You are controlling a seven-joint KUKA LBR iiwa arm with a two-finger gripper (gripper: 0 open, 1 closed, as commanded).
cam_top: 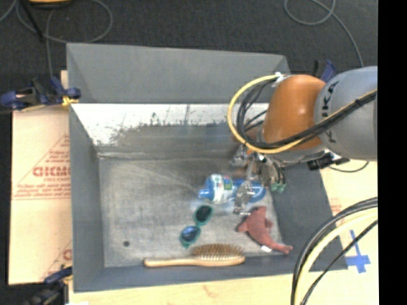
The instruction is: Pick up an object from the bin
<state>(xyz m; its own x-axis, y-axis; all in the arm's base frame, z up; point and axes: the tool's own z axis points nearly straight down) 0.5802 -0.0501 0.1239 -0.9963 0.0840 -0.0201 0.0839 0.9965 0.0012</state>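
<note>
My gripper is low over the right middle of the bin, its fingers down beside a small blue plastic bottle with a white label. The bottle's right end lies at the fingertips; whether they close on it is hidden by the gripper body. Just below the gripper lies a dark red rubber animal with a pale tail end. To the lower left rest teal toy sunglasses.
A wooden hairbrush lies along the bin's front wall. The left half of the bin floor is bare. The arm with its orange cover and yellow and black cables hangs over the right rear corner.
</note>
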